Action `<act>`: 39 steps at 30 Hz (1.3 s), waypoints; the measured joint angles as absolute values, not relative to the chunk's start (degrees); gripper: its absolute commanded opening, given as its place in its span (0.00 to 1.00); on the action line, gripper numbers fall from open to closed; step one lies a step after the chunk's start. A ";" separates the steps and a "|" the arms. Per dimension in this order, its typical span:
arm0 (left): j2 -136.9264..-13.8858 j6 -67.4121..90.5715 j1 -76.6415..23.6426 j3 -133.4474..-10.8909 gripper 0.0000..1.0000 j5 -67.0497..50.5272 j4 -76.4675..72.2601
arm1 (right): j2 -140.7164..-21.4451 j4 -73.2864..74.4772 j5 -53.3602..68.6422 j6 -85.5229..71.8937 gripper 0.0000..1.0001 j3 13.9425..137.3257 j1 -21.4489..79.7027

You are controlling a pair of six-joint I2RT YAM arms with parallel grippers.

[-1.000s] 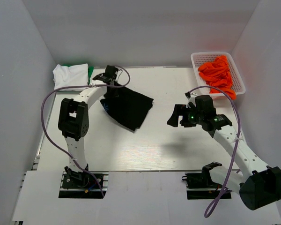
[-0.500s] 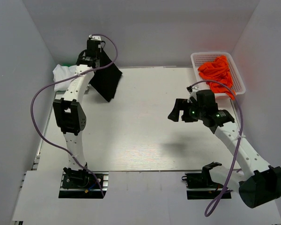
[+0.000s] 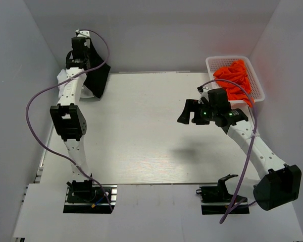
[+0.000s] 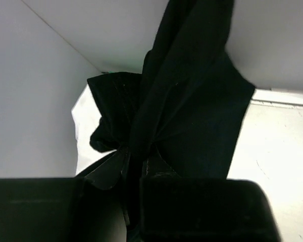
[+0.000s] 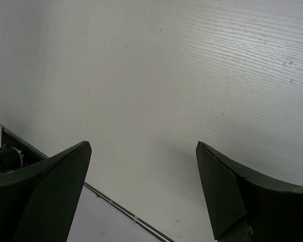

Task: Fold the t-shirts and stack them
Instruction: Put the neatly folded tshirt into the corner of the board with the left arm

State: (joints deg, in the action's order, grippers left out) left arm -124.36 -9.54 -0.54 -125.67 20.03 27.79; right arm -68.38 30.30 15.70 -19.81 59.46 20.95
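top view: the white table (image 3: pixel 151 151) fills the middle of my screen, with grey walls on three sides. the left arm (image 3: pixel 65 121) reaches along the table's left edge to the far left corner, wrist raised against the back wall. the right arm (image 3: pixel 252 146) leans in from the near right, its wrist above the right half of the table, just in front of the basket. the black shirt (image 3: pixel 97 75) hangs bunched from the left wrist, draped down over the far left corner; i cannot tell whether its lower end touches the table. the white mesh basket (image 3: pixel 210 65) sits at the far right corner and holds the orange shirts (image 3: pixel 235 78), heaped loosely and spilling over its near rim. a purple cable (image 3: pixel 33 116) loops beside each arm. left wrist view: the left gripper (image 4: pixel 134 164) is nearly closed, its fingers (image 4: pixel 111 169) pinching a gathered fold of the black shirt, which fans out above them. the white shirt (image 4: pixel 83 126) shows as a pale patch behind the black cloth, at the corner by the left wall. right wrist view: the right gripper (image 5: pixel 143 146) is spread wide, the two fingers (image 5: pixel 45 196) well apart, holding nothing, with bare table between and below them.
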 measured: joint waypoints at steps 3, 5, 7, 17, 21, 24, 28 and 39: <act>-124.64 -9.52 1.63 -127.15 0.00 17.37 27.20 | -69.12 30.06 16.86 -20.18 0.90 60.34 20.95; -124.68 -8.97 3.05 -128.29 0.00 15.57 27.00 | -69.52 30.02 17.43 -20.40 0.90 60.82 20.95; -124.68 -8.38 4.19 -129.40 0.00 13.63 26.92 | -70.26 29.95 18.00 -20.56 0.90 61.47 20.95; -124.68 -5.45 7.97 -129.73 0.00 6.79 26.72 | -71.96 29.76 19.27 -20.86 0.90 62.11 20.95; -124.70 -4.82 8.19 -127.92 0.00 7.40 26.44 | -72.29 29.76 19.29 -20.95 0.90 62.13 20.95; -124.75 -4.56 8.25 -125.27 0.00 8.51 25.47 | -72.66 29.80 19.29 -20.97 0.90 62.17 20.95; -125.73 -3.86 9.02 -123.94 0.00 10.02 25.39 | -73.80 29.85 19.29 -20.99 0.90 62.87 20.95; -125.67 -3.79 11.07 -114.54 1.00 17.34 18.28 | -78.63 29.80 19.94 -21.80 0.90 64.42 20.95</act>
State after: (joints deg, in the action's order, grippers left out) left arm -125.67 -3.79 11.07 -114.54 17.34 18.28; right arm -78.63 29.80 19.94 -21.80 64.42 20.95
